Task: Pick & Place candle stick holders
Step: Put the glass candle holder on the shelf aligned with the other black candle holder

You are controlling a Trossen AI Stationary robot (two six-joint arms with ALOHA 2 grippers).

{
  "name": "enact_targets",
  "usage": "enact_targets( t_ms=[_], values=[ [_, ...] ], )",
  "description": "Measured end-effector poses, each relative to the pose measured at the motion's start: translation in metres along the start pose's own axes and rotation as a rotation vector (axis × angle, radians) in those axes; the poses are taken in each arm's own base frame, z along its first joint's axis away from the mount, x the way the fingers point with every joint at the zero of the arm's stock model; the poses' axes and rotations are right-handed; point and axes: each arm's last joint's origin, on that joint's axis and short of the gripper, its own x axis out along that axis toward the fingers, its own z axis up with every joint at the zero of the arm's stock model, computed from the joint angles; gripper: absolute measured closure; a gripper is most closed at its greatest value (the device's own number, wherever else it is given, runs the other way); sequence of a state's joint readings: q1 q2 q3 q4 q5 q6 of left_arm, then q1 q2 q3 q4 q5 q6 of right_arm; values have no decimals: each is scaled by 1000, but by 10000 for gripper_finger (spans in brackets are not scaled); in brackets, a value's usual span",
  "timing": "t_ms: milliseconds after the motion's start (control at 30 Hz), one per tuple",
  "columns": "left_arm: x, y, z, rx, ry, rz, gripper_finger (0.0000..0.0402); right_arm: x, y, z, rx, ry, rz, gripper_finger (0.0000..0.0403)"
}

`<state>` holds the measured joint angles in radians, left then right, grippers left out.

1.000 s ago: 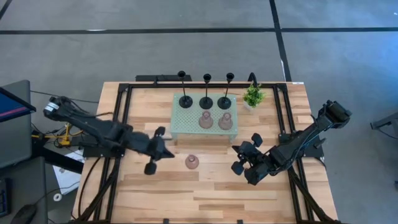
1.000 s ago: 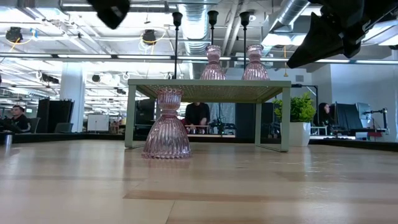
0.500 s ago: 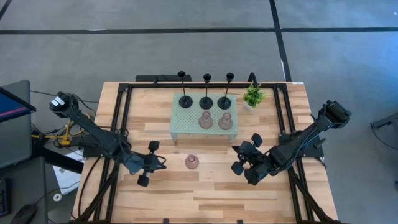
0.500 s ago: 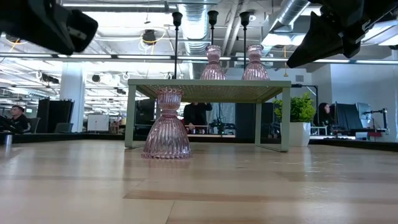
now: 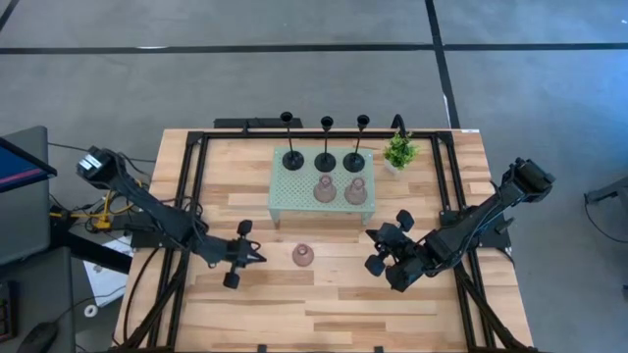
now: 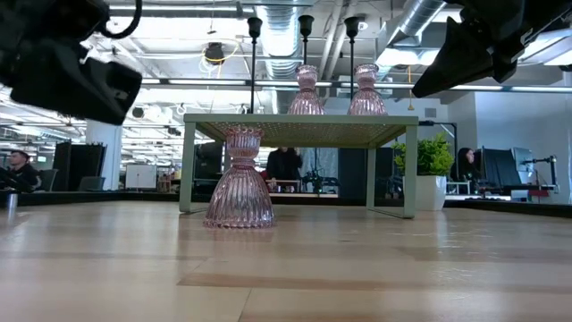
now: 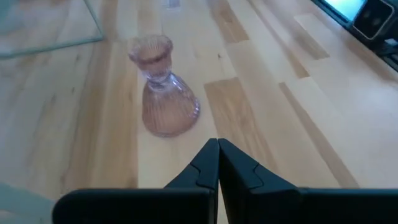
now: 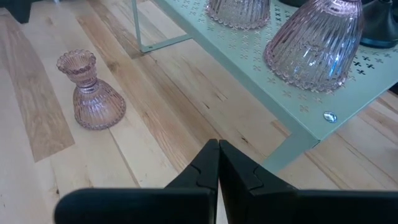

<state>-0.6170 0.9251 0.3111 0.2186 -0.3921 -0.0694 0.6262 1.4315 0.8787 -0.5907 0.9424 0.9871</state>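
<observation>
One pink glass holder (image 5: 303, 256) stands upright on its wide base on the bare wood in front of the pale green tray (image 5: 285, 196); it also shows in the low view (image 6: 239, 179) and both wrist views (image 7: 163, 87) (image 8: 90, 92). Two more pink holders (image 5: 325, 188) (image 5: 355, 190) and three black stemmed holders (image 5: 325, 160) stand on the tray. My left gripper (image 5: 257, 257) is shut and empty, just left of the lone pink holder, its fingertips (image 7: 218, 144) pointing at it. My right gripper (image 5: 371, 237) is shut and empty, right of that holder.
A small green potted plant (image 5: 399, 151) stands at the tray's far right corner. Black frame rails (image 5: 191, 186) run along the table's left, right and far sides. Bare wood lies toward the near edge.
My left gripper has drawn back toward the table's left and near edge and come down lower, then turned so that it points at the lone pink holder. The holder has not moved. The right arm has kept still.
</observation>
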Motion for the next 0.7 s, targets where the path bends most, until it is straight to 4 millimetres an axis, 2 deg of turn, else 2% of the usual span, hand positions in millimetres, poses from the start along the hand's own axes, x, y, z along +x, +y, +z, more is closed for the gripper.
enact_targets(
  t_ms=[333,500,700],
  values=[
    [18,-4,-10,-9,14,12,382,4,-2,3,9,1,-18,403],
    [36,-4,-17,5,20,42,343,8,-4,5,19,3,-32,403],
    [56,1,-16,-58,-92,87,283,8,-4,5,20,5,-32,403]
  ],
)
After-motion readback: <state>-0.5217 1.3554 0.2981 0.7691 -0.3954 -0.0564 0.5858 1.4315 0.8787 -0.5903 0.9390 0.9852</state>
